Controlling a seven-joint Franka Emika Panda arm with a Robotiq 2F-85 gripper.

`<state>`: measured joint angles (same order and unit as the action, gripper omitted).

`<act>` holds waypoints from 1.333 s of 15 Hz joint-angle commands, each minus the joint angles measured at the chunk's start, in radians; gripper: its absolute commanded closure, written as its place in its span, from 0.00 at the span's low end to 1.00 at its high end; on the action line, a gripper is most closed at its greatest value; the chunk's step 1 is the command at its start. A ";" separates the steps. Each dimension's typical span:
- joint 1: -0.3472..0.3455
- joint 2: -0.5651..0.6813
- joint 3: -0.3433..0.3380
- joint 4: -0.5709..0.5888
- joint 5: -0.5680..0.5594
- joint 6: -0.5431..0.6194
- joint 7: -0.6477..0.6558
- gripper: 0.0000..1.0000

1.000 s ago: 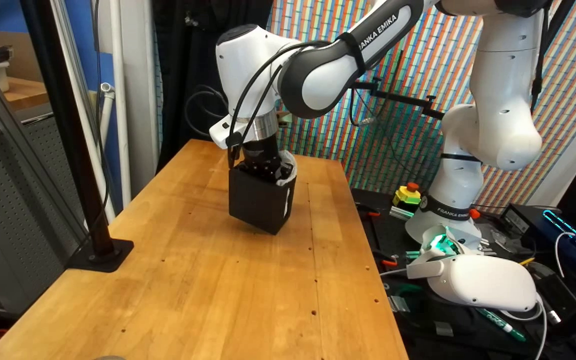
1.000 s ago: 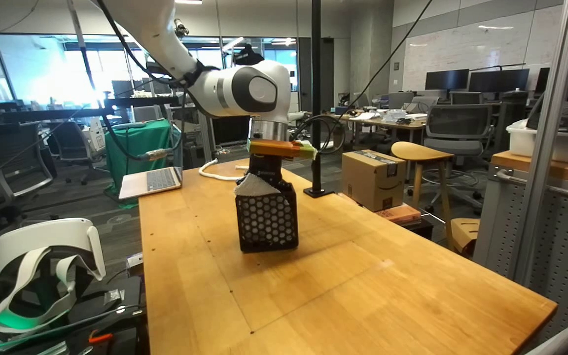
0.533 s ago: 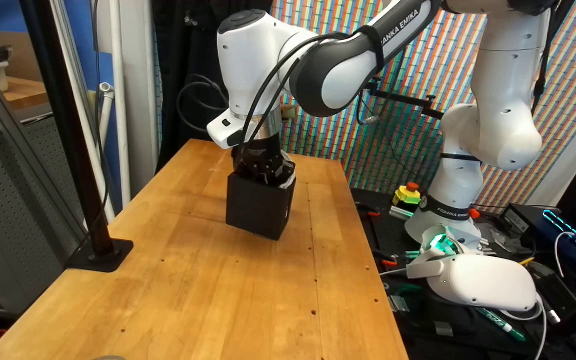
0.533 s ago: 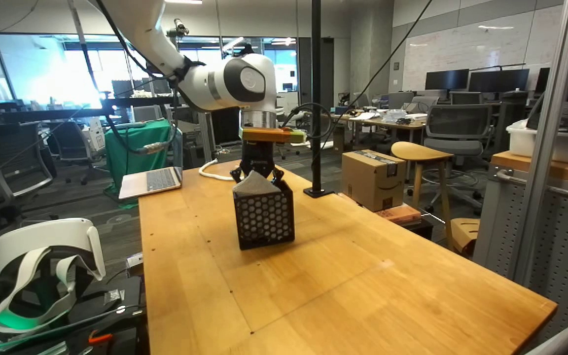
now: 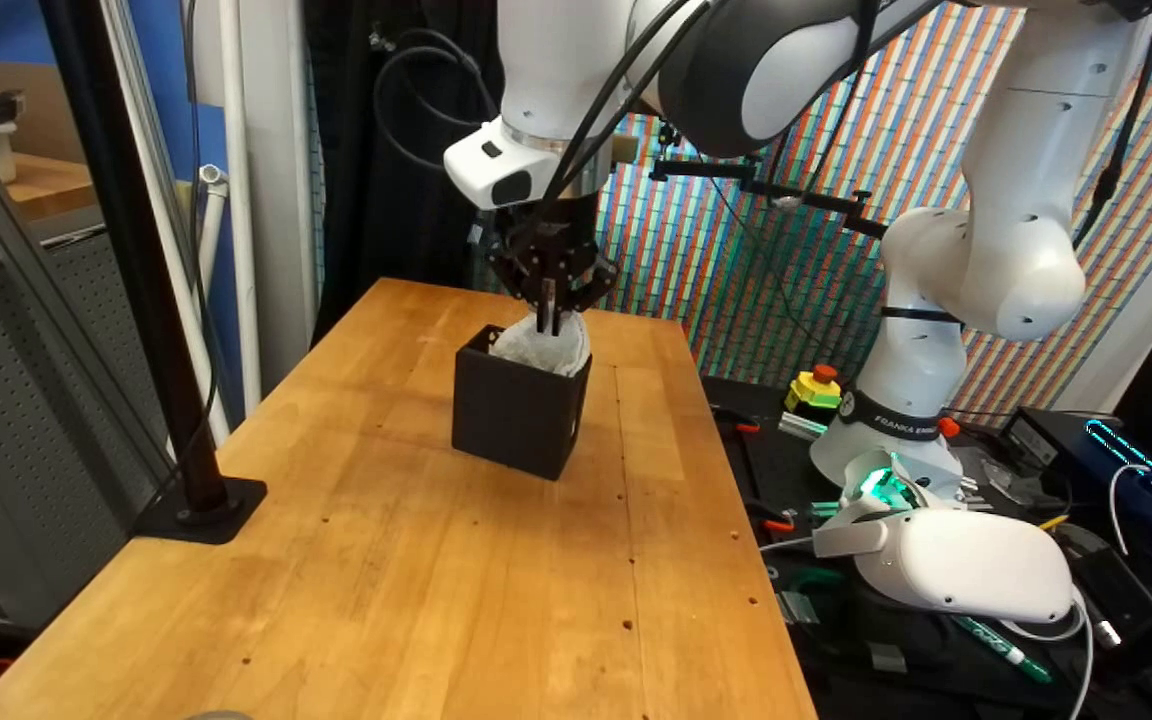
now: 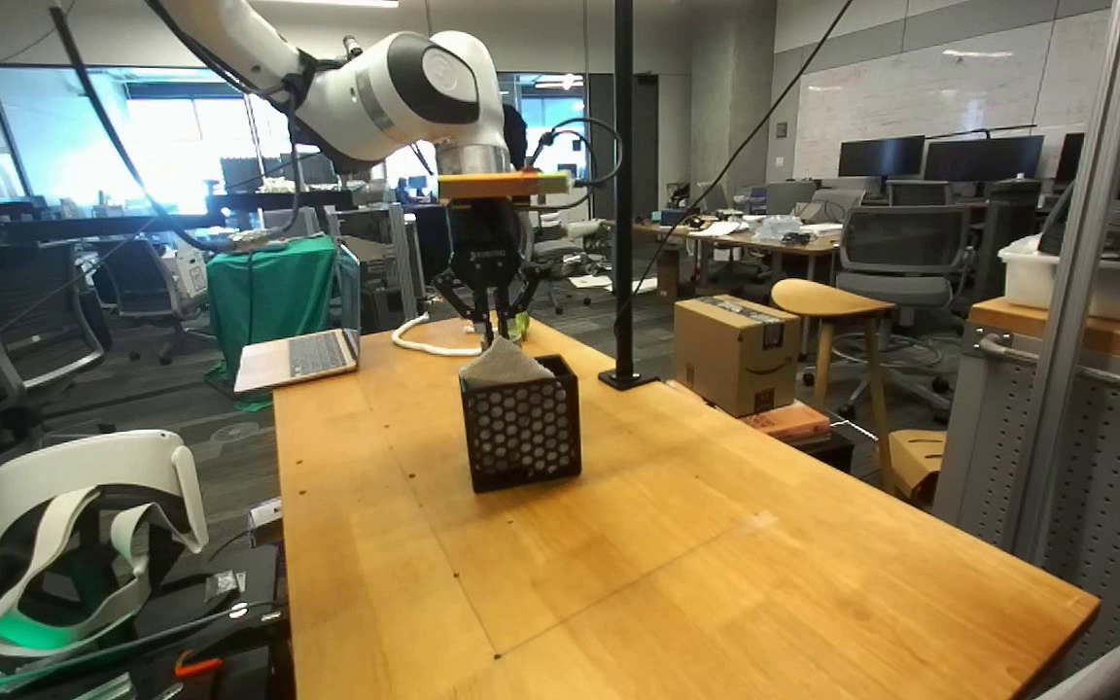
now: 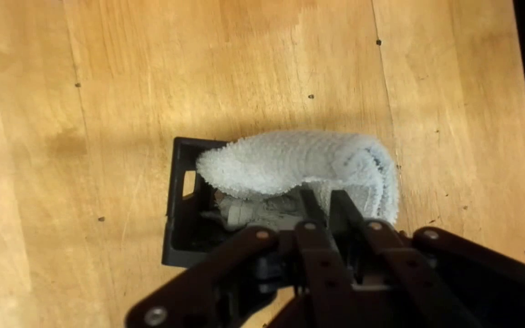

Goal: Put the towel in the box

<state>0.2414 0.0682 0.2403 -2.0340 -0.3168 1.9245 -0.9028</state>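
Currently | towel (image 5: 539,350) inside black box (image 5: 508,415), jutting past its top | pincer (image 7: 323,194) above, released, jaws slightly apart

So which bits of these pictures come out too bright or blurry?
In an exterior view, the window is washed out by glare; in the wrist view, the pincer looks dark and slightly blurred up close, while the towel shows its fuzzy texture more clearly.

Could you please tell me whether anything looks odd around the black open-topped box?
Yes, slightly: the pale grey folded fabric towel pokes up above the rim of the black open-topped box in both exterior views, rather than sitting fully inside. I see no spill.
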 commanded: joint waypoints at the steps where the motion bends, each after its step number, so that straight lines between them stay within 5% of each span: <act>1: -0.003 -0.146 0.000 -0.080 -0.028 -0.006 0.039 0.84; 7: -0.007 -0.232 -0.017 -0.150 -0.044 0.005 0.067 0.84; 20: -0.025 -0.125 -0.040 -0.193 -0.116 0.133 0.058 0.84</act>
<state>0.2210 -0.0562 0.2007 -2.2215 -0.4113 2.0007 -0.8481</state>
